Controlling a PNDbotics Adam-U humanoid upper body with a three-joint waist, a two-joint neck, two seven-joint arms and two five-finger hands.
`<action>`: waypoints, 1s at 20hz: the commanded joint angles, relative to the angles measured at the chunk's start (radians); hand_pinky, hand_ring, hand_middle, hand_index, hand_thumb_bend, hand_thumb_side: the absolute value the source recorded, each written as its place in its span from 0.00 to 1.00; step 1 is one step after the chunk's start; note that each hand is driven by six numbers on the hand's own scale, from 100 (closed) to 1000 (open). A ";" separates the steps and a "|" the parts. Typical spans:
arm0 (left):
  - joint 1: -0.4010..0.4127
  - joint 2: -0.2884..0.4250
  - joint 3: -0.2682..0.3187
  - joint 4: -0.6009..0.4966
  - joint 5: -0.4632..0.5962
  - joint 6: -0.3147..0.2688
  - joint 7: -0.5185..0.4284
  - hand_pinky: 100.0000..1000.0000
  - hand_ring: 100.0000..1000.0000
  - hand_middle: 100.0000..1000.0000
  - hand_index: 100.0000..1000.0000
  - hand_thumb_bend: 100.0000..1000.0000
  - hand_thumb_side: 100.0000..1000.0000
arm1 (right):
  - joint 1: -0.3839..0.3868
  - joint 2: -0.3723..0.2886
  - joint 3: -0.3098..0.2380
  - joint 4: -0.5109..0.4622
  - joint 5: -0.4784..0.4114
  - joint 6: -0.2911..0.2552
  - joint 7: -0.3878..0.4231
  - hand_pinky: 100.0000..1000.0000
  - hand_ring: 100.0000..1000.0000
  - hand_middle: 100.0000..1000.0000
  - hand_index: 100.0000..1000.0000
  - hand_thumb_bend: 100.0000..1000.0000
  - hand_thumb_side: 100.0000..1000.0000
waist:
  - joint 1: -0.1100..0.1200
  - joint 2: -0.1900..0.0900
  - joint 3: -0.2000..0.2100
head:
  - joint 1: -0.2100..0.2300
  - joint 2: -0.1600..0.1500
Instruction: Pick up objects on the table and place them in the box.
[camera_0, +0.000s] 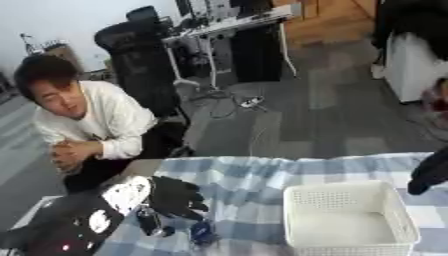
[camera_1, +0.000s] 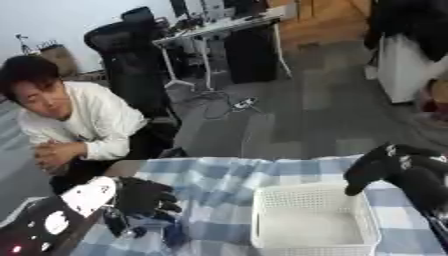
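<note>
Left hand (camera_0: 175, 196) low over the blue-checked counter (camera_0: 245, 175) at the left, fingers (camera_0: 194, 206) curled downward over small dark objects (camera_0: 153, 222) lying just beneath — whether they pinch any of them cannot be told. White perforated box (camera_0: 348, 220) sits right of centre on the cloth, its interior showing only white. Right hand (camera_1: 372, 170) hangs above the box's far right corner — fingers drooping, relaxed, holding nothing.
</note>
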 joint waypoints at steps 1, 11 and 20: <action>-0.022 0.020 0.027 0.012 -0.041 0.021 0.045 1.00 1.00 1.00 1.00 1.00 0.41 | -0.017 0.002 -0.004 -0.017 0.000 -0.002 0.002 0.56 0.50 0.54 0.60 0.10 0.98 | -0.005 -0.016 0.002 | 0.018 -0.021; -0.007 -0.085 0.061 0.096 -0.087 0.060 0.095 1.00 1.00 1.00 1.00 1.00 0.53 | -0.029 0.021 -0.003 -0.017 -0.005 -0.005 0.008 0.56 0.50 0.54 0.60 0.10 0.98 | -0.019 -0.008 -0.015 | 0.020 -0.053; -0.009 -0.120 0.071 0.194 -0.184 0.024 0.094 1.00 1.00 1.00 1.00 1.00 0.50 | -0.036 0.028 -0.004 -0.017 -0.008 -0.005 0.013 0.56 0.50 0.54 0.60 0.10 0.98 | -0.026 -0.002 -0.021 | 0.035 -0.047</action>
